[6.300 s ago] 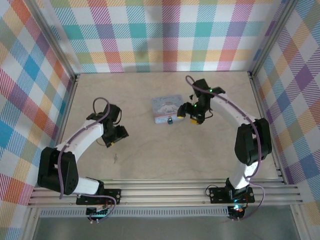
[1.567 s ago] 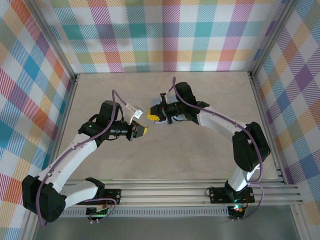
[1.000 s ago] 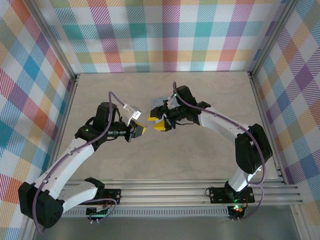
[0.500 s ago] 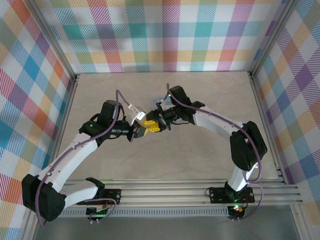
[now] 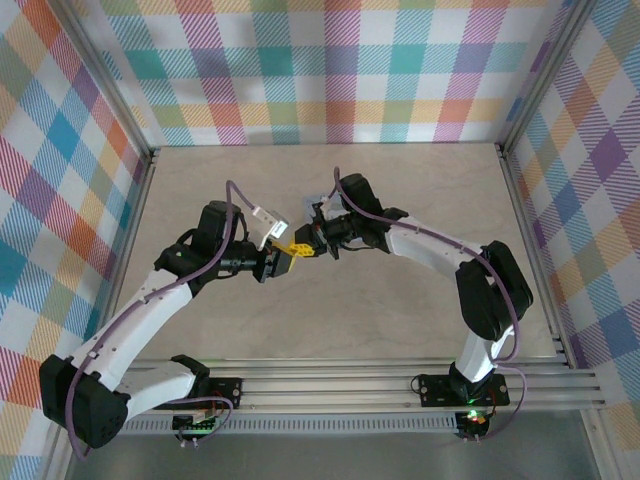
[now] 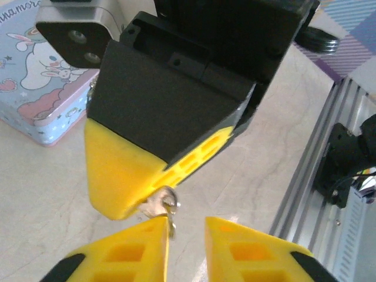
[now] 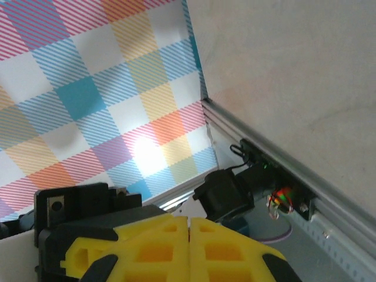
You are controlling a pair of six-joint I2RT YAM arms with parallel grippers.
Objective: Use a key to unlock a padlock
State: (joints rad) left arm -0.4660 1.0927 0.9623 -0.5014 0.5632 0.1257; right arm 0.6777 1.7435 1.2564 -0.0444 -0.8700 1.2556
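A small silvery key (image 6: 158,202) on a ring sticks out from the tips of my right gripper (image 6: 126,205), which is shut on it. That gripper reaches in from the top of the left wrist view. My left gripper (image 6: 187,226) is open just below, and the key hangs against the inner edge of its left finger (image 6: 132,249). From above, both yellow grippers meet at mid-table: the left (image 5: 287,260) and the right (image 5: 301,246). In the right wrist view the fingers (image 7: 189,226) press together and hide the key. The padlock is hidden.
A pale blue tin with a cartoon rabbit (image 6: 35,88) lies on the table behind the grippers, mostly covered by the right arm from above (image 5: 314,204). Aluminium rails (image 5: 330,385) run along the near edge. Plaid walls (image 5: 330,70) enclose the table.
The two grippers have come together over the table. The right gripper went from open to shut on the key. The left gripper's fingers have parted and let go of the key.
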